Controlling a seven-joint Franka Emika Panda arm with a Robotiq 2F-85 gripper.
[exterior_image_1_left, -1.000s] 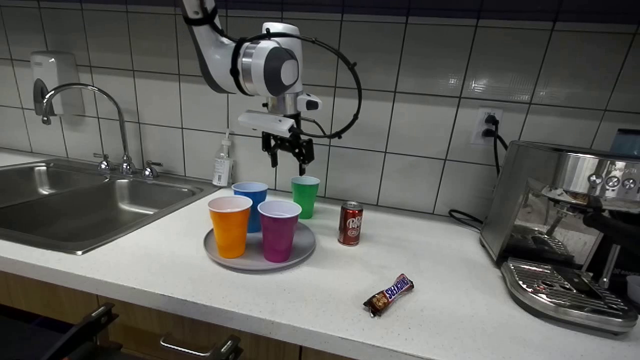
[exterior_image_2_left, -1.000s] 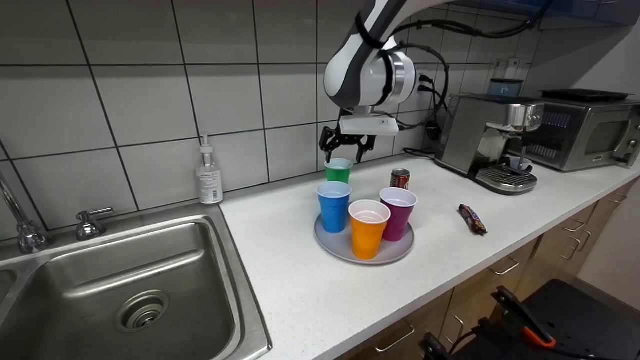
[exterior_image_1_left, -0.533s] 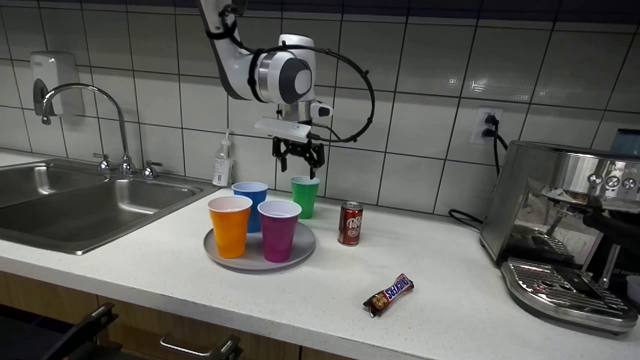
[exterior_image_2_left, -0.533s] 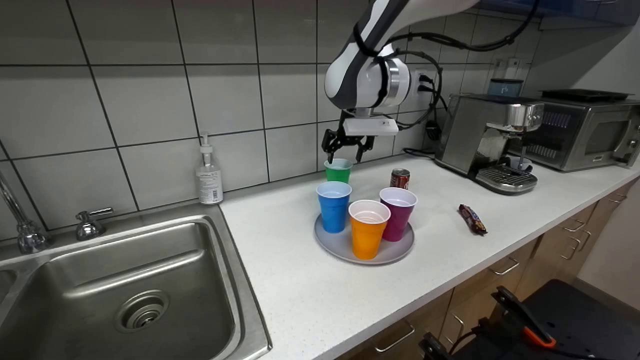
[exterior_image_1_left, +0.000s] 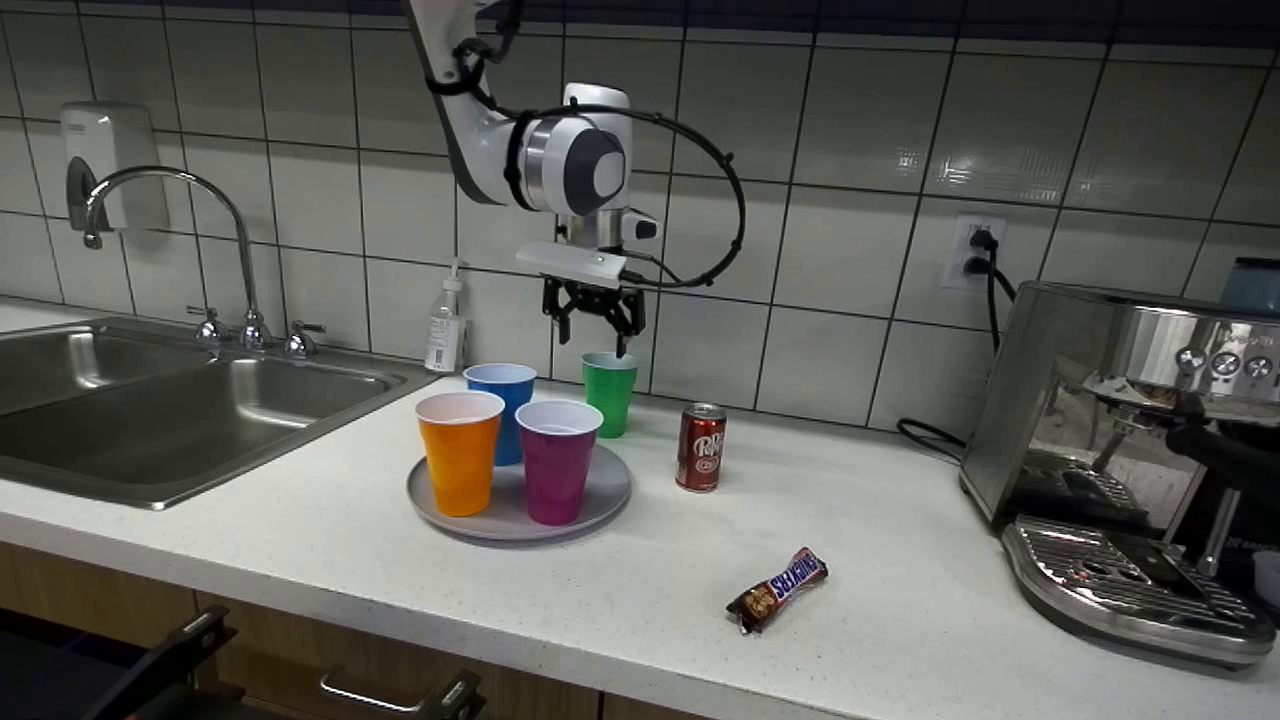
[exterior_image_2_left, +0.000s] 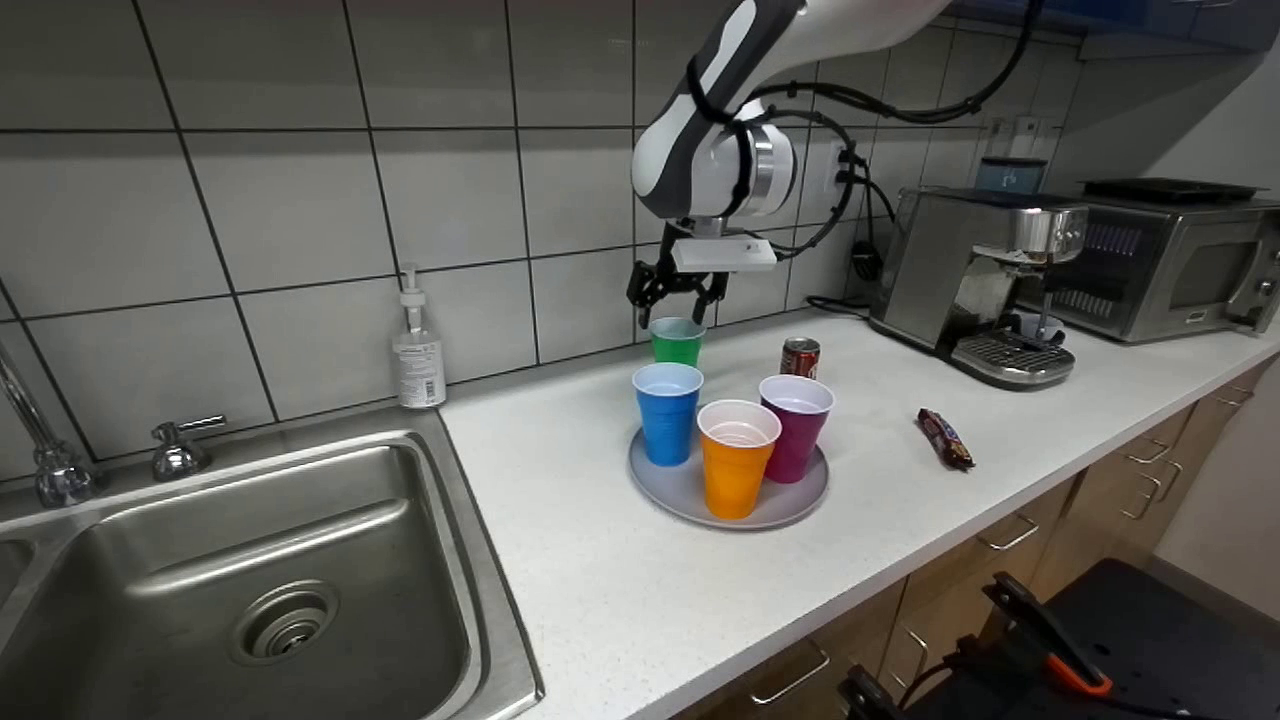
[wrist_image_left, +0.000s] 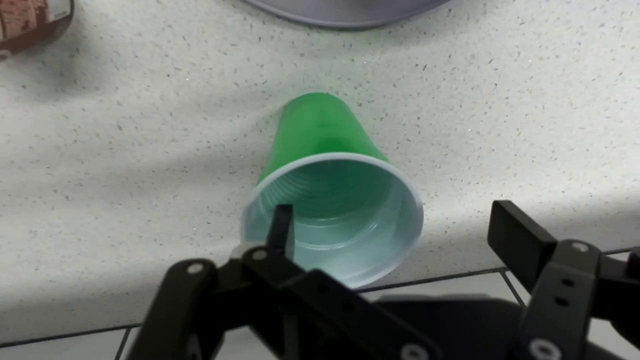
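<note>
Hovering over the green cup (exterior_image_1_left: 611, 397): I read this as the positioning step, before any grip; the cup stands upright on the far part of the white counter (exterior_image_1_left: 880, 520), with the tiled wall (exterior_image_1_left: 715, 350) beyond it and the gray plate (exterior_image_1_left: 607, 486) nearer and to the left
Gripper (exterior_image_1_left: 592, 341): pointing down with its fingers spread well apart, holding nothing
Finger placement: in the wrist view the scene's right finger (wrist_image_left: 283, 225) overlaps the cup's mouth, while the left finger (wrist_image_left: 517, 240) sits clear, out beyond the cup's left side
Coming down on the cup: I judge it calls for a small shift right to straddle it, or a straight drop with the left cup wall between the fingers; slowly, as a thin cup could tip
Plate load: orange cup (exterior_image_1_left: 460, 455), purple cup (exterior_image_1_left: 556, 468) and, toward the far side, blue cup (exterior_image_2_left: 667, 418)
Soda can (exterior_image_1_left: 701, 447): right of the green cup and nearer, apart from it
Fingertip depth: I can't tell whether the right finger is above the rim or dipped inside
Covered and cropped: in an exterior view the blue cup hides the green cup's base; the wrist view cuts off soda can and plate
</note>
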